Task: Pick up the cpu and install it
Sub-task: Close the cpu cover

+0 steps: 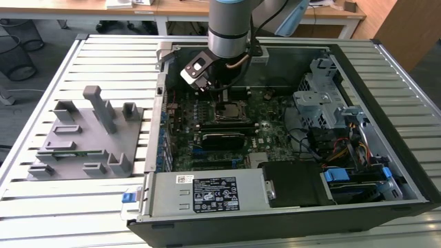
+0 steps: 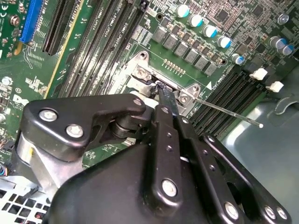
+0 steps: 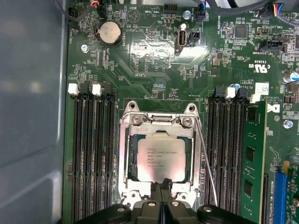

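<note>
Open computer case (image 1: 276,227), lying on its side, with the arm reaching in from above. The motherboard (image 3: 154,70) spreads directly beneath the gripper (image 3: 161,187).

You see the gripper's two fingers drawn together, with nothing between them. In the first wrist view, their narrow tips come down at the near edge of the socket's metal frame (image 3: 125,158). Whether they press on it, you cannot tell.

The cpu (image 3: 161,157) lies flat in the socket, just ahead of the fingertips and free of them. Its square silver-grey top shows through the frame's window, with faint print across the middle and a thin darker margin on all sides. It sits level and square to the socket.

The thin wire lever (image 3: 208,163) runs along one side of the socket, between the frame and the memory slots. It angles away from the frame and appears unlatched.

Judged from this, the pick-up and the placing are done. What is left looks to be securing the frame. A green memory stick (image 3: 252,158) stands in a slot beyond the lever.
</note>
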Controlling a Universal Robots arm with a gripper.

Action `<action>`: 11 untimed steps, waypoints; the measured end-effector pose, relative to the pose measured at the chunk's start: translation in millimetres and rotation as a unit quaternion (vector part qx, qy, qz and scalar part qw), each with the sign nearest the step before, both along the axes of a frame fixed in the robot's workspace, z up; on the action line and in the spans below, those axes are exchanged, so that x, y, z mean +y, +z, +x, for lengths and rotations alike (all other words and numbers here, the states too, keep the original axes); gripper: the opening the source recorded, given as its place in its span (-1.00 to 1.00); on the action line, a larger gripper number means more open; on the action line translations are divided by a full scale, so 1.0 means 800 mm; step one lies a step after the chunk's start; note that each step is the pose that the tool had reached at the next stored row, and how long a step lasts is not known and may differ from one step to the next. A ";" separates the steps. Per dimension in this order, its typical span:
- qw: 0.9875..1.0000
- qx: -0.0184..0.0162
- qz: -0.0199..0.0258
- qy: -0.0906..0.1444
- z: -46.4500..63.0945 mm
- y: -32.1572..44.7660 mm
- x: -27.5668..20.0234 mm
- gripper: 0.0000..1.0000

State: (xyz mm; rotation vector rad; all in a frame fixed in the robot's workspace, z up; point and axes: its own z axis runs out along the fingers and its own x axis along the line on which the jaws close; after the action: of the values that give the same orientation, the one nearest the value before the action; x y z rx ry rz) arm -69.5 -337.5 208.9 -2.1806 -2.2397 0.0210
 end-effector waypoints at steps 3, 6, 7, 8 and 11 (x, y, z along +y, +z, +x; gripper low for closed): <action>1.000 0.000 0.000 0.001 0.000 0.0001 -0.0001 -0.79; 1.000 0.001 0.000 0.001 0.005 0.0001 -0.0001 -0.79; 1.000 0.001 0.000 0.001 0.007 0.0001 -0.0003 -0.79; 1.000 0.001 0.000 0.001 0.009 0.0001 -0.0003 -0.79; 1.000 0.002 0.000 0.001 0.012 0.0001 -0.0007 -0.79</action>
State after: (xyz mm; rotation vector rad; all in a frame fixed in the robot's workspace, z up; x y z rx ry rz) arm -59.7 -338.1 209.0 -2.1769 -2.2397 0.0251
